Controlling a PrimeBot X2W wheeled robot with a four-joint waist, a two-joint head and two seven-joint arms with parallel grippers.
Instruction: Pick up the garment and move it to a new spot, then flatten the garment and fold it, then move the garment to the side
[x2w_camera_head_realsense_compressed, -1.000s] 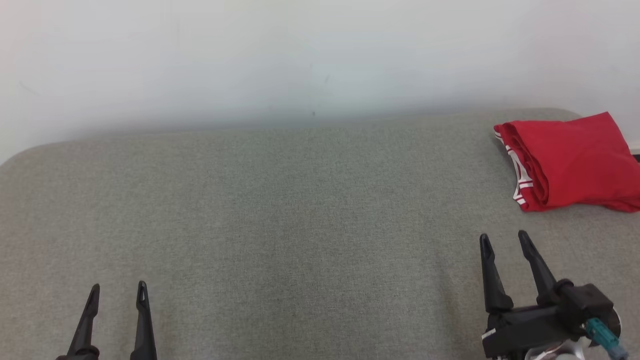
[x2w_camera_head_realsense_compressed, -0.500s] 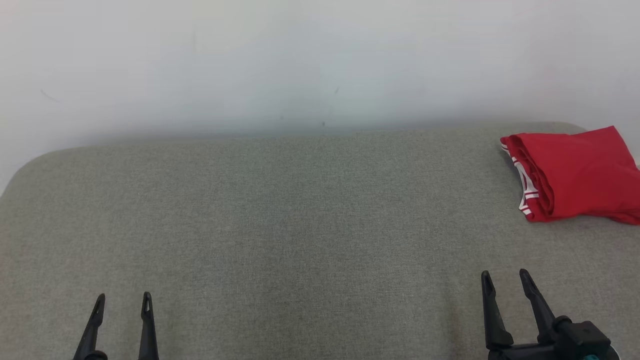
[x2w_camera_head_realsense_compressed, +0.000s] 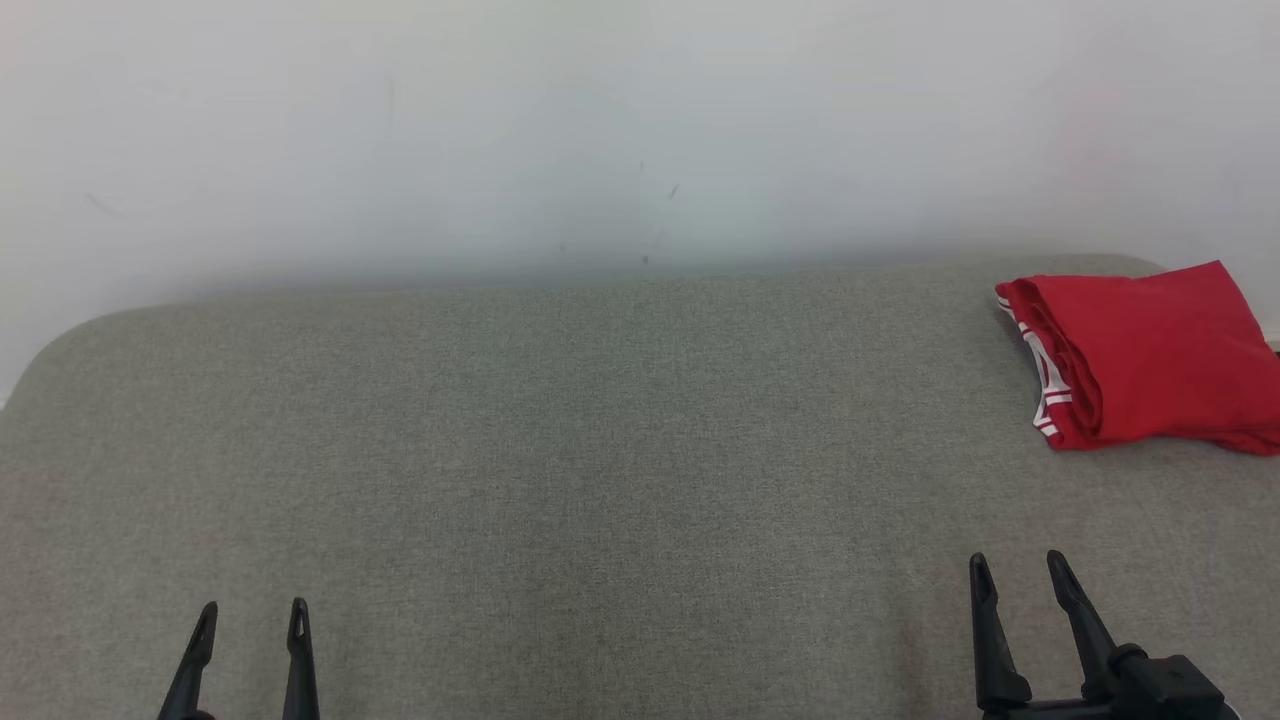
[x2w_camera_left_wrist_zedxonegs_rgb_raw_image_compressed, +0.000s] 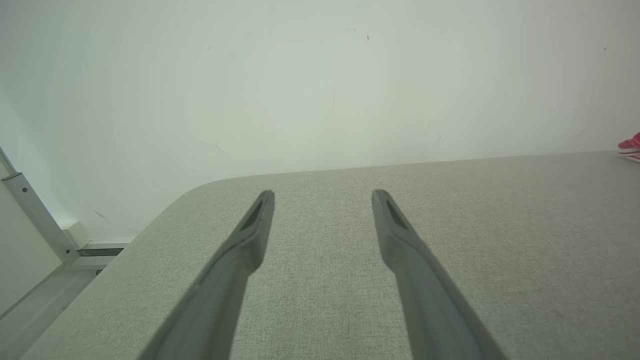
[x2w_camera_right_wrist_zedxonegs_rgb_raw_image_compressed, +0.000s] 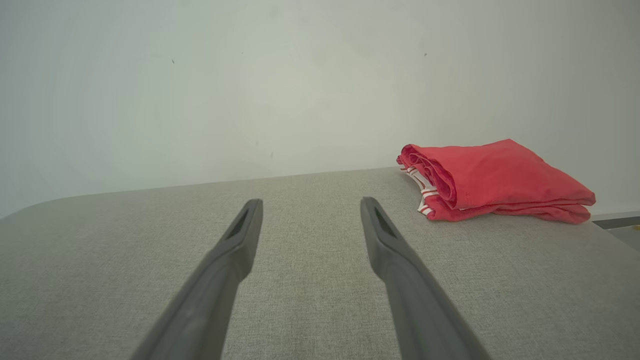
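The garment (x2w_camera_head_realsense_compressed: 1145, 355) is red with white trim and lies folded in a compact bundle at the far right of the grey table (x2w_camera_head_realsense_compressed: 600, 450). It also sits ahead and to the right in the right wrist view, garment (x2w_camera_right_wrist_zedxonegs_rgb_raw_image_compressed: 492, 180), and its edge peeks in at the garment (x2w_camera_left_wrist_zedxonegs_rgb_raw_image_compressed: 631, 147). My right gripper (x2w_camera_head_realsense_compressed: 1018, 570) hangs open near the front right, well short of the bundle, nothing between its fingers (x2w_camera_right_wrist_zedxonegs_rgb_raw_image_compressed: 385, 240). My left gripper (x2w_camera_head_realsense_compressed: 252, 615) stands open at the front left, empty, its fingers (x2w_camera_left_wrist_zedxonegs_rgb_raw_image_compressed: 250, 235) over bare cloth.
A pale wall (x2w_camera_head_realsense_compressed: 600, 130) rises right behind the table's rounded far edge. In the left wrist view the table's left corner drops to a floor with a metal frame (x2w_camera_left_wrist_zedxonegs_rgb_raw_image_compressed: 30, 205). The fabric surface stretches wide between the two grippers.
The right gripper has drawn back toward the front edge, away from the garment. The camera has tilted, so the whole scene sits lower. The left gripper shows slightly less.
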